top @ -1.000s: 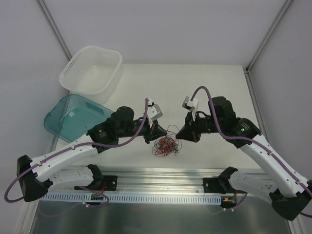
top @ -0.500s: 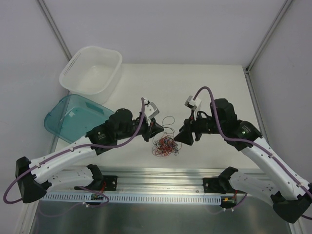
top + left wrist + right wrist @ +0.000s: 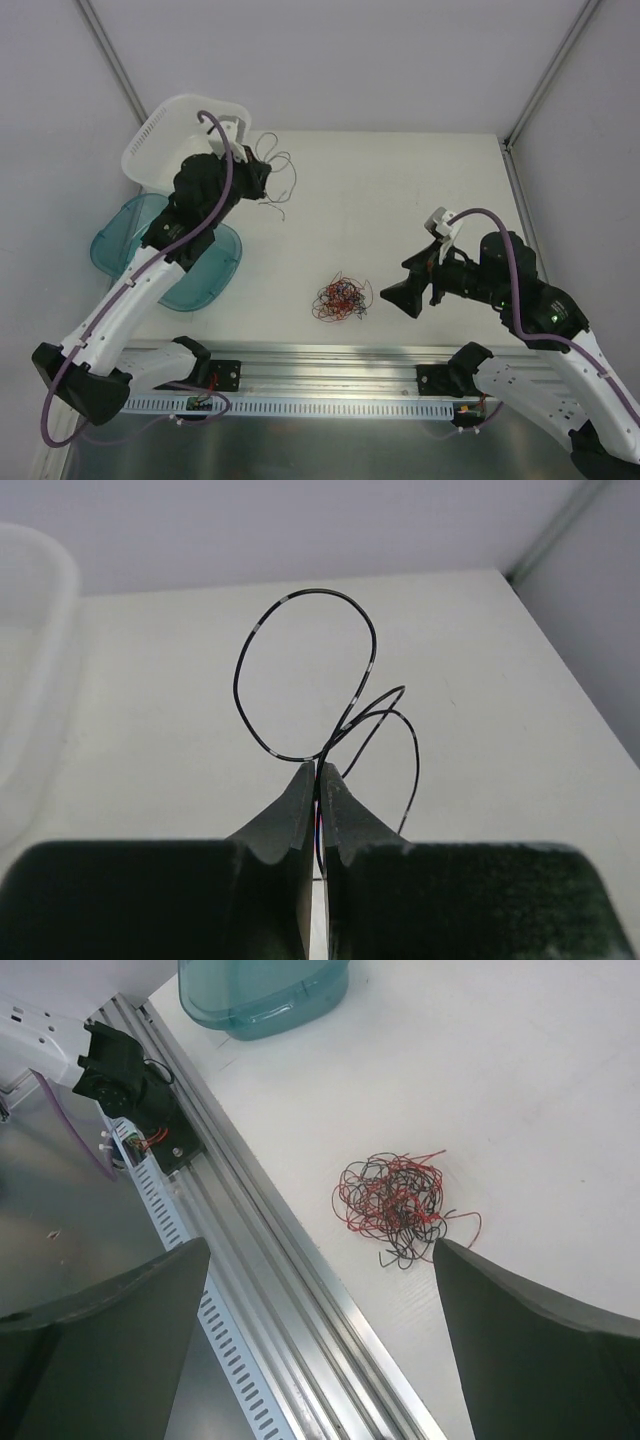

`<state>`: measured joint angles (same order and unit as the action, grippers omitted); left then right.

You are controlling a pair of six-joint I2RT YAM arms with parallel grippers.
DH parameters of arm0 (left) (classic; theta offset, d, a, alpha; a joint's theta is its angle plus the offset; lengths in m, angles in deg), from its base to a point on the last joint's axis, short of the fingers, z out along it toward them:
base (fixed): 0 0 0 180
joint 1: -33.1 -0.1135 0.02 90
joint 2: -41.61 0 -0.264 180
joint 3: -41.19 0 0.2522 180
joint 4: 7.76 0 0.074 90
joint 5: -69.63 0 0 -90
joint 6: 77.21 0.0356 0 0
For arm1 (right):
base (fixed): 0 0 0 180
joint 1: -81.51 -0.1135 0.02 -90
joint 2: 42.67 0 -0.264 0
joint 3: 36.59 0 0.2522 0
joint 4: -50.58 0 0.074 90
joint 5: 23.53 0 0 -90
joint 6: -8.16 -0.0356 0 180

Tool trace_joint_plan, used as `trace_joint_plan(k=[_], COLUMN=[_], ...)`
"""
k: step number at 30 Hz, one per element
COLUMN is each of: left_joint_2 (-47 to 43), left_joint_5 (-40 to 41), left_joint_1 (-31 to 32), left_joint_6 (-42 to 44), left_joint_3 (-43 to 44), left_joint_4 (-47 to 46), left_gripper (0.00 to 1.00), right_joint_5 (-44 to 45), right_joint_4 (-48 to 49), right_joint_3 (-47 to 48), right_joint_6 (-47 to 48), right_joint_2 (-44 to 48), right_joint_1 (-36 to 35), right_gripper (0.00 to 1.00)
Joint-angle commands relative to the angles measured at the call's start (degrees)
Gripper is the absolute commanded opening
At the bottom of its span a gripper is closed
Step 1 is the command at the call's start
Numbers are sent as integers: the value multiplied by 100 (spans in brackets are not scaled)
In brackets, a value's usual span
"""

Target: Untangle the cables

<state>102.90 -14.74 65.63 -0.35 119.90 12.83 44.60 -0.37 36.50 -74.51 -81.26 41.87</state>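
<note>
The cables lie as a small knotted ball of red and dark wires (image 3: 340,298) on the white table near its front edge; the right wrist view shows this ball (image 3: 392,1205) too. My left gripper (image 3: 262,180) is raised at the far left beside the white basket and is shut on one dark curly cable strand (image 3: 278,172). In the left wrist view that strand (image 3: 238,675) loops up out of the shut left gripper (image 3: 320,770). My right gripper (image 3: 405,290) hangs open, right of the ball. Nothing sits in the open right gripper (image 3: 320,1250).
A white perforated basket (image 3: 185,140) stands at the back left, its rim (image 3: 30,680) showing in the left wrist view. A teal see-through container (image 3: 125,245) lies in front of it, under the left arm. An aluminium rail (image 3: 270,1260) runs along the table's near edge.
The left arm has swung up and away from the ball to the basket, carrying a dark strand. The right gripper has opened and drawn back to the right.
</note>
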Motion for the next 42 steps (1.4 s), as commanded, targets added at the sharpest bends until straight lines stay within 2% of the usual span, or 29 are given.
trace_joint_plan(k=[1,4,5,12,19,20,21,22,23,24,25,30,34,38,39,41,42], left_joint_2=[294,760,900,2631,3906,4055,4092,4101,4048,4004,3926,3004,1793,675,464,-90,-248], left_joint_5=[369,422,395,413,307,281,229,159,-51,-175,-289,-957,-1327,-1442,-1424,-1530,-1538], left_joint_1=[-815,-1371,-1755,-3049,-3587,-3587,-3596,-3596,-3596,-3596,-3596,-3517,-3271,-2420,-2044,-1717,-1359], left_joint_6=[-214,-241,-258,-311,-426,-417,-382,-382,-382,-399,-451,-820,-874,-891,-935,-1066,-1172], left_joint_3=[763,1159,1430,2706,3673,3770,3788,3771,3719,3657,3483,2490,1139,-94,-592,-1070,-1533], left_joint_4=[222,301,301,293,293,293,301,301,293,301,301,301,310,301,310,310,310], left_gripper=[0,0,0,0,0,12,38,51,61,73,79,97,99,97,97,95,95], right_joint_5=[306,227,166,-10,-37,-28,-28,-19,-28,-19,-19,24,42,139,200,297,306], right_joint_4=[-393,-429,-412,-280,-386,-386,-386,-377,-359,-307,-272,97,387,949,1185,1572,1705], right_joint_3=[-79,-167,-220,-431,-598,-633,-651,-677,-695,-703,-704,-844,-1107,-1511,-1686,-1836,-1985], right_joint_6=[49,23,14,-48,-13,-13,-13,-13,-13,-21,-47,-223,-452,-872,-944,-1128,-1198], right_joint_2=[184,264,316,326,255,229,229,177,159,133,89,-105,-386,-632,-728,-834,-930], right_joint_1=[-26,-35,-35,-35,-26,-35,-35,-27,-35,-35,-35,-26,-26,-35,-35,-26,-44], right_gripper=[99,100,100,100,100,100,100,100,100,100,100,100,100,100,100,97,95])
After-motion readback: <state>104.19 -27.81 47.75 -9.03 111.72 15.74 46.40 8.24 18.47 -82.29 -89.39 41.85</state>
